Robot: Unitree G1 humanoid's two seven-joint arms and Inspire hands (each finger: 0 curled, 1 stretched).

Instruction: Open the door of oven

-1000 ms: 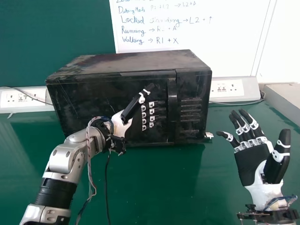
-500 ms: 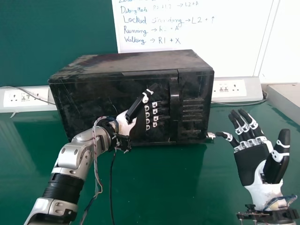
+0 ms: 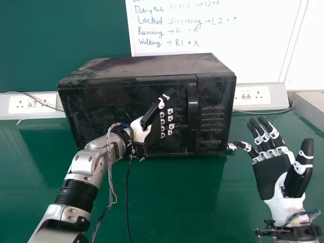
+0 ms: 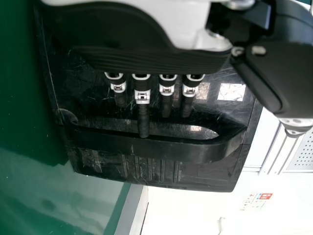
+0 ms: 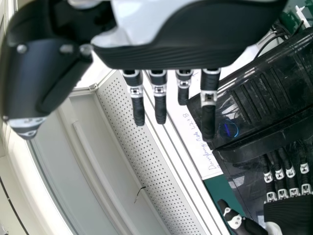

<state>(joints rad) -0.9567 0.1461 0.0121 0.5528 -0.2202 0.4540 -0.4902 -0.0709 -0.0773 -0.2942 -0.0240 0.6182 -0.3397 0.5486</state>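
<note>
Oven stands closed, the left hand, fingers straight, near its handle.

Looks like a lab: a whiteboard of handwritten notes and socket panels beyond the green surface.

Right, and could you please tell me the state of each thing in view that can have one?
Oven door, closed.
Door handle, attached, not gripped.
Oven, standing on the table; on or off, cannot tell.
Left hand, open, fingers extended at the handle.
Right hand, open, holding nothing.
Whiteboard, written on.
</note>
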